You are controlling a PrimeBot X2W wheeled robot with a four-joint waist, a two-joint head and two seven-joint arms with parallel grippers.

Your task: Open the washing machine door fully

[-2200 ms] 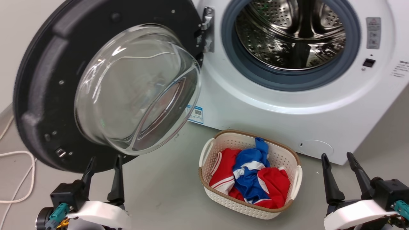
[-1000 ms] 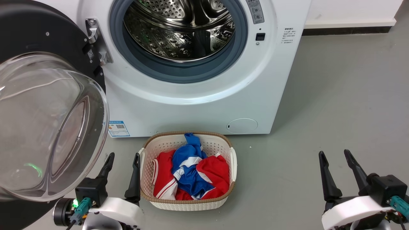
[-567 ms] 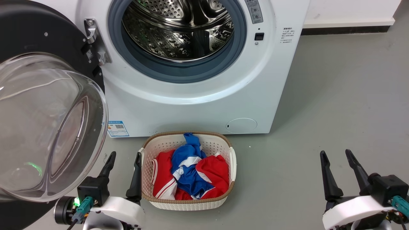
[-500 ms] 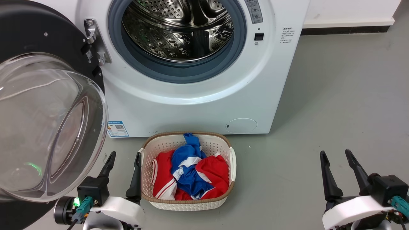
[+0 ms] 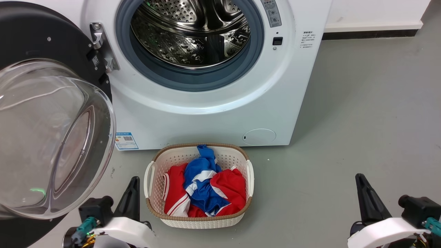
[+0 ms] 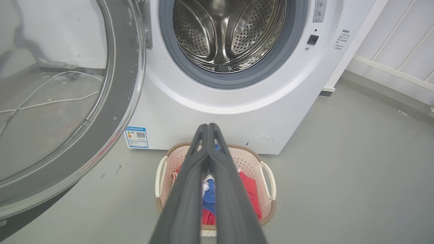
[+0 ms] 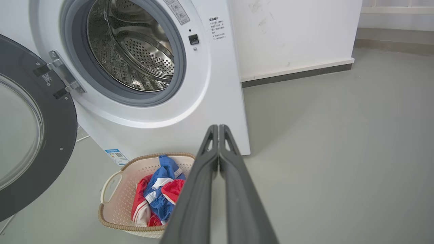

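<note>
Two grippers, fingers pressed together, empty: left gripper [image 6: 207, 128], right gripper [image 7: 217, 128]. Glossy black washing machine door [image 5: 38, 38] stands swung wide at the left of the boxy white washing machine [image 5: 206, 117], its bulging clear glass bowl [image 5: 51, 137] facing right toward the perforated basket [image 5: 228, 158].

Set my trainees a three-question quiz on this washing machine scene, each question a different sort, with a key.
1. True or false: the washing machine door hangs open, leaving the steel drum uncovered.
2. What lies in the laundry basket? A) white towels B) red and blue clothes C) nothing
3. Fill the gap: the left claw and the right claw are both ____ (open or shut).
Key: 1 true; 2 B; 3 shut.
</note>
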